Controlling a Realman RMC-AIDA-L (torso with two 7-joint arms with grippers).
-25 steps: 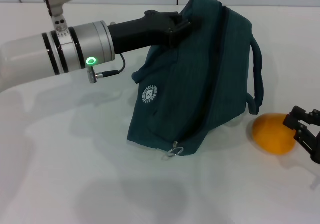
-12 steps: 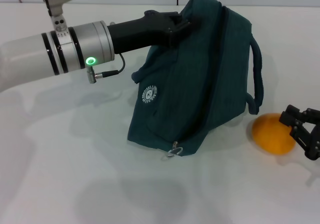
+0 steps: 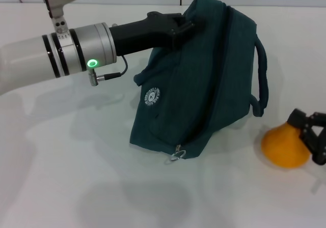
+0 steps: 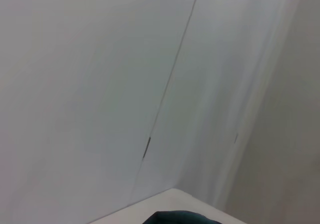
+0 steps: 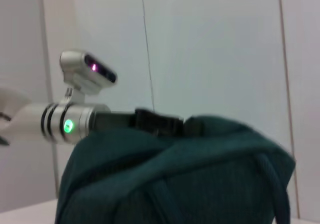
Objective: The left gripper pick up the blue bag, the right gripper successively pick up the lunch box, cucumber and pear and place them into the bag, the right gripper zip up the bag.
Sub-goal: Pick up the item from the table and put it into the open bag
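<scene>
The white table [image 3: 61, 177] carries the whole scene. On it the blue bag [image 3: 204, 80] stands propped up, its top edge clenched by the left gripper [image 3: 178, 24], whose thick silver arm reaches in from the robot's left. The bag's zipper ring [image 3: 177, 154] hangs at the lower near corner. Whether the mouth is open and what lies inside cannot be told from any view; no lunch box or cucumber shows on the table.

Near the bag's right side lies the pear [image 3: 285, 145]. Over the last second the right gripper [image 3: 310, 136] has closed in from the right edge and now sits against the fruit, and the pear has shifted slightly and tipped, narrow end now upward. Whether its fingers are squeezing the pear cannot be told. This suggests the pear's pick-up is under way, the lift and zipping remaining.
</scene>
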